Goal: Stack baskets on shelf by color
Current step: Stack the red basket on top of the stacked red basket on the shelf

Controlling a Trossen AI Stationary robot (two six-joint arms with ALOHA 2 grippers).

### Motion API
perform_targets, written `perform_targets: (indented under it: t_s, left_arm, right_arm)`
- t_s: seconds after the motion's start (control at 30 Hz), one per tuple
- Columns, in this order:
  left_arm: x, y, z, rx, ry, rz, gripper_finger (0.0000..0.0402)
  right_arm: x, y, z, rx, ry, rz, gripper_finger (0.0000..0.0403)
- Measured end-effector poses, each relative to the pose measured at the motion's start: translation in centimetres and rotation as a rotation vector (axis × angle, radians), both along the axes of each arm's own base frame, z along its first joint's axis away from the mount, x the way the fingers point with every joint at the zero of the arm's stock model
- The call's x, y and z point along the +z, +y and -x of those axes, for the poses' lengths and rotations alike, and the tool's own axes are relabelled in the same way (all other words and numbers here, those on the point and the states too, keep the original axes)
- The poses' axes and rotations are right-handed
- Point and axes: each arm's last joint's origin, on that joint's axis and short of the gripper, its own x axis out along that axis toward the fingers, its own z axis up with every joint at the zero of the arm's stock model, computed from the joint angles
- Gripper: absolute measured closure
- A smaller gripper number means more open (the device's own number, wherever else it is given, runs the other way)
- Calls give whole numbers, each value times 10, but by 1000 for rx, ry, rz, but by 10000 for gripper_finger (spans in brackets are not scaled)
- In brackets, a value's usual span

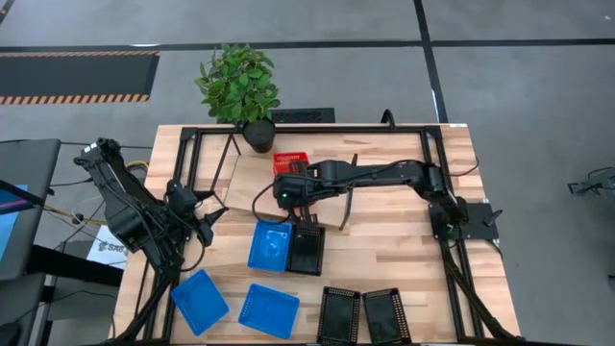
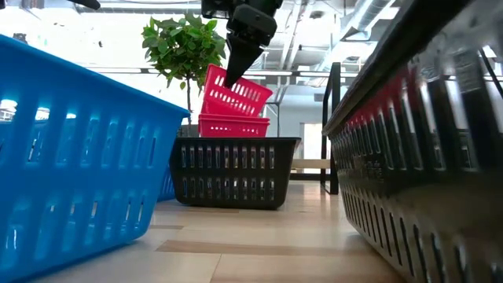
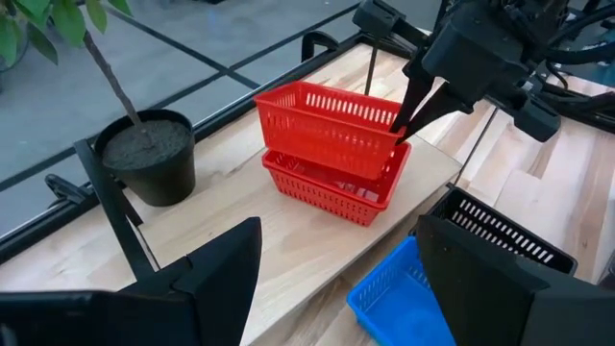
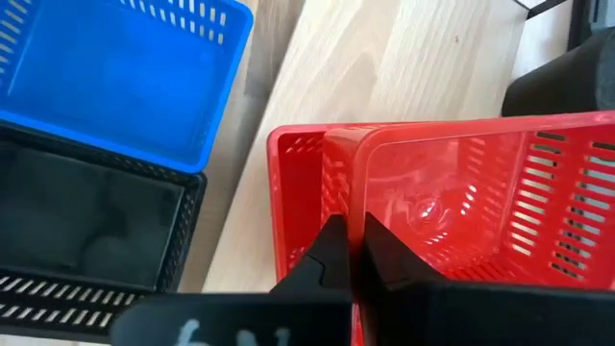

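Right gripper (image 3: 402,133) is over the shelf (image 3: 288,231), jaws pinching the short-end wall of a tilted red basket (image 3: 332,130). That basket sits partly nested in a second red basket (image 3: 327,187) lying flat on the shelf board; the gripped end is lifted. Only two red baskets are visible.

Around it: potted plant (image 1: 240,86) at the shelf's far end, its pot (image 3: 149,154) close beside the red stack but apart. A blue basket (image 1: 270,245) and a black basket (image 1: 307,250) sit side by side, touching, on the table just off the shelf's near edge. Two more blue baskets (image 1: 200,301) (image 1: 269,309) and two black baskets (image 1: 338,314) (image 1: 384,315) line the table's front edge.

Left gripper (image 1: 207,223) waits near the shelf's left end, jaws spread, holding nothing.

In the high view the right arm covers most of the red stack. The low view is largely blocked by a blue basket and a black basket close to the lens.
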Motion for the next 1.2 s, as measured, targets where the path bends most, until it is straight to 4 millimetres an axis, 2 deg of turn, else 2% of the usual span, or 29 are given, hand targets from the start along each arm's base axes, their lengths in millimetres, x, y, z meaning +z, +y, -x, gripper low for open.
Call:
perform_targets:
  t_s: [0.27, 0.43, 0.57, 0.77, 1.03, 1.2]
  left_arm:
    - [0, 0, 0, -2, 3, -3, 136]
    - [0, 0, 0, -2, 2, -3, 136]
    - [0, 0, 0, -2, 2, -3, 136]
    - [0, 0, 0, -2, 3, -2, 136]
    - [0, 0, 0, 0, 1, 0, 136]
    - [0, 0, 0, 0, 2, 3, 136]
  right_arm:
    - [-1, -3, 1, -33, 11, -13, 397]
    - [-23, -3, -5, -21, 87, -5, 397]
    - [-31, -3, -7, -4, 119, 5, 388]
    - [-33, -3, -7, 3, 133, 10, 364]
    - [-34, -3, -5, 5, 161, 12, 356]
    - [-32, -4, -5, 4, 157, 12, 321]
